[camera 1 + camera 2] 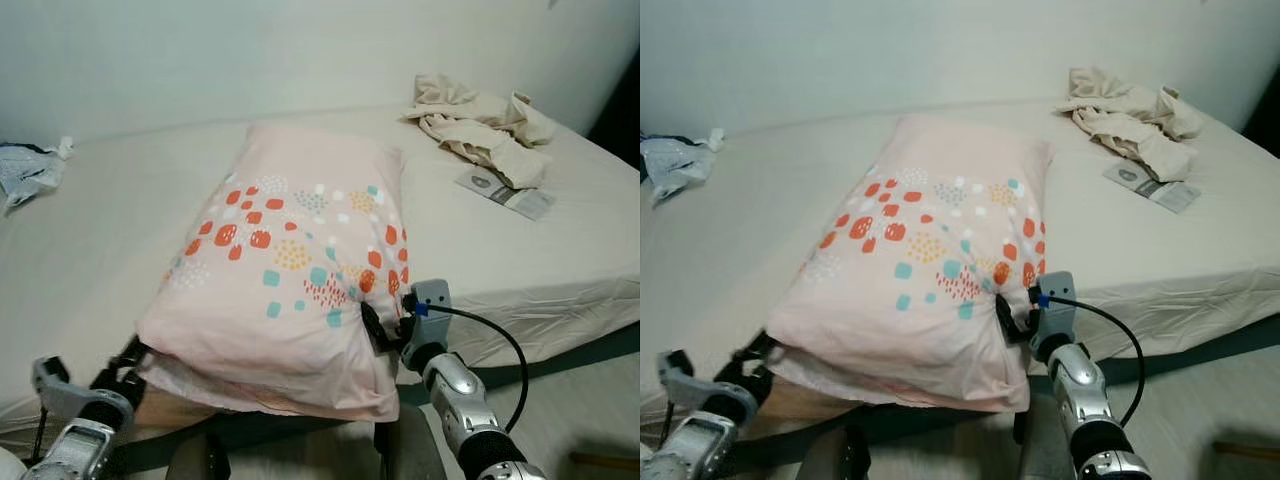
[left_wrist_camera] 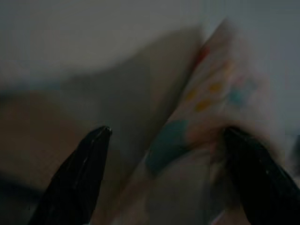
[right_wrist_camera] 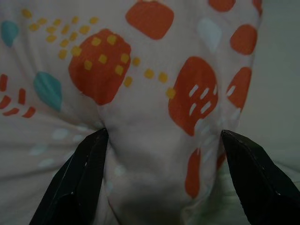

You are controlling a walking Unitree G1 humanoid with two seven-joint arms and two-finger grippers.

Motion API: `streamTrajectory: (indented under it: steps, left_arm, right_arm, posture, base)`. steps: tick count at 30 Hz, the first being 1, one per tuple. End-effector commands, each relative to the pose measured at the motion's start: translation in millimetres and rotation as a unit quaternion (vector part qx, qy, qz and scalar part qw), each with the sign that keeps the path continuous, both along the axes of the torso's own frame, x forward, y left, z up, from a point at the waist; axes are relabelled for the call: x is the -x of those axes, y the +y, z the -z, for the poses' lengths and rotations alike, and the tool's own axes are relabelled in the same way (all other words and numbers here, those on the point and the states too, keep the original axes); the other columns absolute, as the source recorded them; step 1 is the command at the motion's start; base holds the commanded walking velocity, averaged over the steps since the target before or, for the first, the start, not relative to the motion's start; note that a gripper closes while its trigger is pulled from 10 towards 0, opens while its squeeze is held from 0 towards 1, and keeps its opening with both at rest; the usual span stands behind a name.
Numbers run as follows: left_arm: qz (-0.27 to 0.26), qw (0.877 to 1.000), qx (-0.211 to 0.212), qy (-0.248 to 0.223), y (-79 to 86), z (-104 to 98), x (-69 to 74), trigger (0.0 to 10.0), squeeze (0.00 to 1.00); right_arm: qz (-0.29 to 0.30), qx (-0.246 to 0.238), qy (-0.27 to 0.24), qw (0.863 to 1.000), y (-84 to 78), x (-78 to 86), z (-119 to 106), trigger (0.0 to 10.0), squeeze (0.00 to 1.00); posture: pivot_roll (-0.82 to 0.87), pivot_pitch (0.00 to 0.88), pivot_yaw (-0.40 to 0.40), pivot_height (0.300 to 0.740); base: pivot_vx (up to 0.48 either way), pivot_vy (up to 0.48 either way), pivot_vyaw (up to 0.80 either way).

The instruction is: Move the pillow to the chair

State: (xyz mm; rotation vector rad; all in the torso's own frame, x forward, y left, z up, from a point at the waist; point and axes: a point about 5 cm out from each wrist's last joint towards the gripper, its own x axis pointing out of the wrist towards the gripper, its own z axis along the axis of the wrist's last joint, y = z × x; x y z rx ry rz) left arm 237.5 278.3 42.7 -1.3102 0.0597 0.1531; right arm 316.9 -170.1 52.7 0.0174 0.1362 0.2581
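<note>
The pink pillow (image 1: 290,270) with orange and teal spots lay on the bed (image 1: 110,220), its near end hanging over the bed edge toward the robot. The right gripper (image 1: 378,325) was at the pillow's right side edge at about 4 o'clock from the pillow's middle; in the right wrist view its two black fingers (image 3: 79,178) stood wide apart with a fold of pillow fabric bulging between them and touching both. The left gripper (image 1: 128,362) was at the left near corner, at about 8 o'clock, under the pillow's edge; its wrist view was dark and blurred, but its fingers (image 2: 77,178) also stood apart with pillow cloth between them. A heap of beige cloth (image 1: 480,125) lay on the bed at 2 o'clock, a small packet (image 1: 505,192) just beside it.
</note>
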Motion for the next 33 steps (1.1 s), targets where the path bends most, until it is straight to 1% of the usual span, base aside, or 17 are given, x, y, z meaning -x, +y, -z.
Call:
streamTrajectory:
  steps: [1, 8, 12, 13, 15, 19, 21, 23, 24, 25, 26, 28, 29, 30, 31, 32, 33]
  left_arm:
    - [0.007, 0.999, 0.032, -0.024, -4.0, -1, 1.0, 10.0, 1.00]
    - [0.066, 0.994, 0.050, -0.065, -16.2, -10, 2.2, 10.0, 1.00]
    - [0.170, 0.983, -0.015, -0.062, -49.1, -19, -1.3, 10.0, 1.00]
    - [0.168, 0.982, -0.006, -0.081, -55.4, -27, -7.0, 10.0, 1.00]
    - [0.159, 0.983, 0.009, -0.093, -55.2, -32, -9.6, 10.0, 1.00]
    - [0.122, 0.984, 0.053, -0.119, -47.3, -41, -17.1, 10.0, 1.00]
    - [0.110, 0.984, 0.062, -0.122, -46.0, -42, -20.8, 10.0, 1.00]
    - [0.138, 0.984, 0.029, -0.112, -54.6, -42, -23.3, 10.0, 1.00]
    - [0.160, 0.982, 0.001, -0.103, -61.0, -42, -24.2, 10.0, 1.00]
    - [0.190, 0.977, -0.045, -0.086, -70.5, -41, -24.9, 10.0, 1.00]
    - [0.226, 0.966, -0.104, -0.063, -82.9, -38, -26.1, 10.0, 1.00]
    - [0.263, 0.949, -0.170, -0.044, -97.0, -34, -26.8, 10.0, 1.00]
    - [0.271, 0.941, -0.198, -0.037, -104.4, -32, -30.6, 10.0, 0.51]
    - [0.271, 0.941, -0.198, -0.037, -104.4, -32, -30.6, 10.0, 0.51]
    - [0.273, 0.938, -0.210, -0.032, -106.7, -32, -32.9, 10.0, 0.41]
    - [0.276, 0.934, -0.226, -0.024, -109.8, -30, -36.7, 10.0, 0.00]
    - [0.276, 0.934, -0.226, -0.024, -109.8, -30, -36.7, 10.0, 0.00]
  right_arm:
    - [0.013, -0.002, 0.016, 1.000, -4.8, 1.4, 4, 10.0, 0.00]
    - [0.012, -0.001, 0.017, 1.000, -5.0, 1.1, 4, 10.0, 0.00]
    - [0.010, -0.001, 0.016, 1.000, -4.9, 1.1, 4, 10.0, 0.00]
    - [0.010, -0.001, 0.016, 1.000, -4.6, 1.1, 4, 10.0, 0.00]
    - [0.010, -0.002, 0.016, 1.000, -4.5, 1.1, 4, 10.0, 0.00]
    - [0.011, -0.002, 0.016, 1.000, -4.7, 1.0, 4, 10.0, 0.00]
    - [0.011, -0.001, 0.016, 1.000, -4.8, 1.1, 4, 10.0, 0.00]
    - [0.011, -0.001, 0.017, 1.000, -4.6, 1.4, 4, 10.0, 0.00]
    - [0.011, 0.000, 0.018, 1.000, -4.6, 1.7, 5, 10.0, 0.00]
    - [0.010, 0.000, 0.018, 1.000, -4.6, 2.0, 5, 10.0, 0.00]
    - [0.011, 0.000, 0.018, 1.000, -4.8, 2.4, 5, 10.0, 0.00]
    - [0.011, 0.001, 0.019, 1.000, -5.0, 3.0, 6, 10.0, 0.00]
    - [0.010, 0.002, 0.019, 1.000, -4.6, 3.5, 6, 10.0, 0.00]
    - [0.010, 0.002, 0.019, 1.000, -4.6, 3.5, 6, 10.0, 0.00]
    - [0.010, 0.002, 0.019, 1.000, -4.3, 3.5, 6, 10.0, 0.00]
    - [0.010, 0.002, 0.018, 1.000, -3.6, 3.3, 6, 10.0, 0.00]
    - [0.010, 0.002, 0.018, 1.000, -3.6, 3.3, 6, 10.0, 0.00]
  posture:
    - [-0.06, 0.083, -0.003, 0.386]
    - [-0.06, 0.084, -0.005, 0.346]
    - [-0.06, 0.087, -0.006, 0.326]
    - [-0.06, 0.087, -0.006, 0.316]
    - [-0.06, 0.088, -0.005, 0.311]
    - [-0.06, 0.090, -0.003, 0.300]
    - [-0.06, 0.091, -0.001, 0.300]
    - [-0.06, 0.093, -0.001, 0.300]
    - [-0.07, 0.094, 0.000, 0.300]
    - [-0.07, 0.094, 0.000, 0.300]
    - [-0.06, 0.096, 0.000, 0.300]
    - [-0.07, 0.098, -0.001, 0.300]
    - [-0.07, 0.101, -0.002, 0.300]
    - [-0.07, 0.101, -0.002, 0.300]
    - [-0.07, 0.101, -0.002, 0.300]
    - [-0.07, 0.103, -0.002, 0.300]
    - [-0.07, 0.103, -0.002, 0.300]
  base:
    - [0.000, 0.000, 0.00]
    - [0.000, 0.000, 0.00]
    - [0.000, 0.000, 0.00]
    - [0.000, 0.000, 0.00]
    - [0.000, 0.000, 0.00]
    - [0.000, 0.000, 0.00]
    - [0.000, 0.000, 0.00]
    - [0.000, 0.000, 0.00]
    - [0.000, 0.000, 0.00]
    - [0.000, 0.000, 0.00]
    - [0.000, 0.000, 0.00]
    - [0.000, 0.000, 0.00]
    - [0.000, 0.000, 0.00]
    - [0.000, 0.000, 0.00]
    - [0.000, 0.000, 0.00]
    - [0.000, 0.000, 0.00]
    - [0.000, 0.000, 0.00]
